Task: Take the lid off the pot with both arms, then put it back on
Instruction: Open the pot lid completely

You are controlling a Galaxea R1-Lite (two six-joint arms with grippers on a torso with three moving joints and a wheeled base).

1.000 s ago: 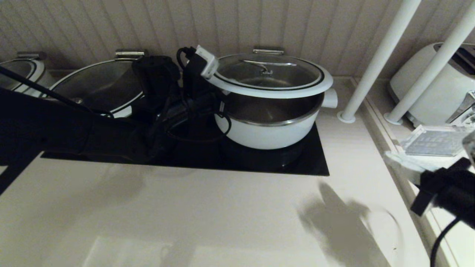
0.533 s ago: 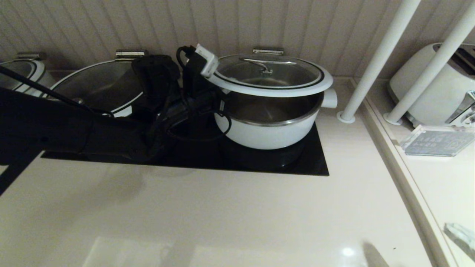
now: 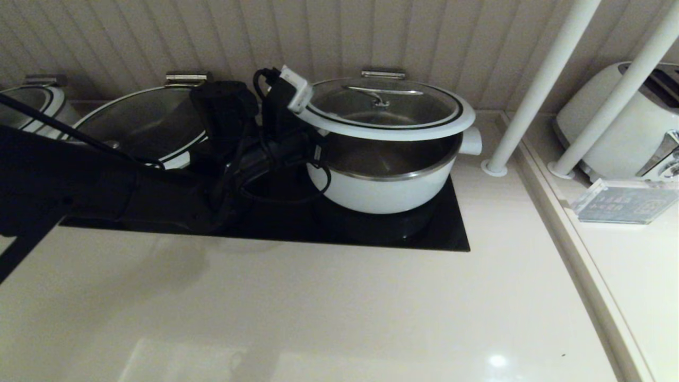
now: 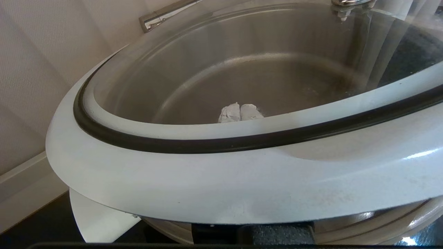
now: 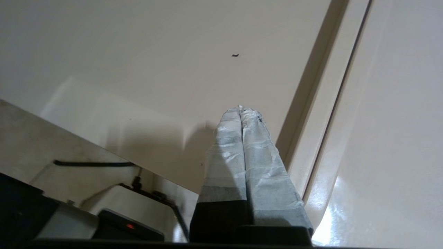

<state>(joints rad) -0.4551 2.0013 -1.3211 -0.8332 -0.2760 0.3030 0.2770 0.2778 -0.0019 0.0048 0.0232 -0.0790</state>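
A white pot (image 3: 382, 191) stands on the black cooktop (image 3: 445, 233). Its glass lid (image 3: 387, 124), with a white rim and metal handle, is raised and tilted above the pot's mouth. My left arm (image 3: 228, 116) reaches in from the left to the lid's left edge. In the left wrist view my left gripper (image 4: 240, 112) lies under the lid (image 4: 221, 180); its taped fingertips show through the glass, pressed together, and the rim lies over them. My right gripper (image 5: 240, 109) is shut and empty above the counter's front right, out of the head view.
A glass-lidded pan (image 3: 138, 124) sits left of the pot, another pot (image 3: 32, 101) at far left. Two white poles (image 3: 536, 90) rise at the right. Past a raised strip (image 3: 573, 239) stand a toaster (image 3: 626, 122) and a clear plastic stand (image 3: 626, 204).
My right gripper has drawn back from the lower right of the head view and out of sight. The lid and my left arm have hardly moved.
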